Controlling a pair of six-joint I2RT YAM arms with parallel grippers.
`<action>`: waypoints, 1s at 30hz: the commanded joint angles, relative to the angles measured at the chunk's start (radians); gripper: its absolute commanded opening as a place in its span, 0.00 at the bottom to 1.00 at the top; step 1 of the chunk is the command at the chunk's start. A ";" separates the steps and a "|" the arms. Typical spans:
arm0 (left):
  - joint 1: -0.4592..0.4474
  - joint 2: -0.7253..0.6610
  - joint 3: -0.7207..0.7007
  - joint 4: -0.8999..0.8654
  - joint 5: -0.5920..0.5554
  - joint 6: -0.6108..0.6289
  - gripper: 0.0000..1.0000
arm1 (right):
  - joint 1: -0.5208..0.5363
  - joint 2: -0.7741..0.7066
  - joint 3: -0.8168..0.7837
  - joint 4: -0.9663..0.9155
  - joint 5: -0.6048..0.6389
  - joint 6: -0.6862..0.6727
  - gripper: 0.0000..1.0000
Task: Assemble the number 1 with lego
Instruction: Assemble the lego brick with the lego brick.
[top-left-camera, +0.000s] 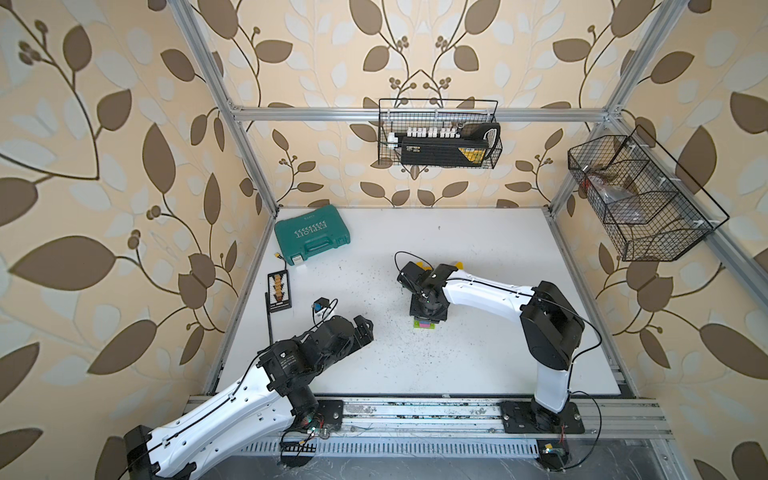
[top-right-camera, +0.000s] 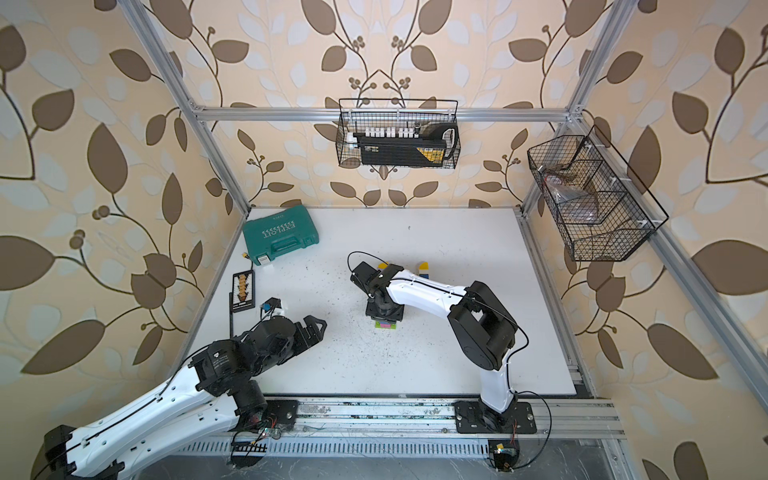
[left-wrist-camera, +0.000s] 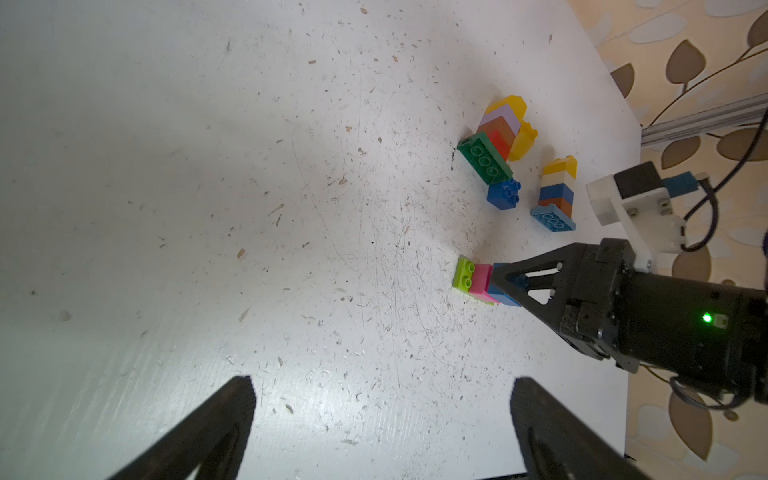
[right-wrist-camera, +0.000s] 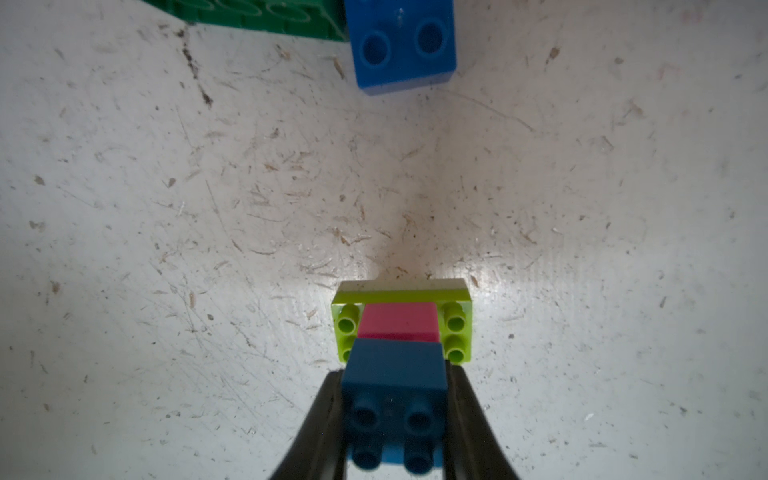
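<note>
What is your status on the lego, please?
Right gripper shut on blue brick, stacked on pink brick and lime brick. Left gripper open. Nothing in the way.

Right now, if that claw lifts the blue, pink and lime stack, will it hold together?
Probably: the pink brick sits flush between the blue brick and lime base, so it should lift as one stiff piece. The right gripper clamps smooth plastic sides, so slipping is possible. Small bricks, likely light.

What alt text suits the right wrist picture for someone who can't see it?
Black jaws clamp the blue top brick of a stack, over a pink brick and a lime base brick, on a white table. Beyond lie a loose blue brick and part of a green brick.
</note>
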 joint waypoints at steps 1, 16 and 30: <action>0.006 -0.013 -0.012 -0.015 0.006 -0.007 0.99 | -0.007 0.065 -0.019 -0.037 0.000 -0.016 0.06; 0.006 -0.028 -0.019 -0.017 0.001 -0.010 0.99 | -0.002 0.037 -0.054 -0.016 -0.041 0.000 0.07; 0.005 -0.043 -0.025 -0.017 0.002 -0.011 0.99 | 0.029 0.030 -0.065 -0.019 -0.034 0.020 0.06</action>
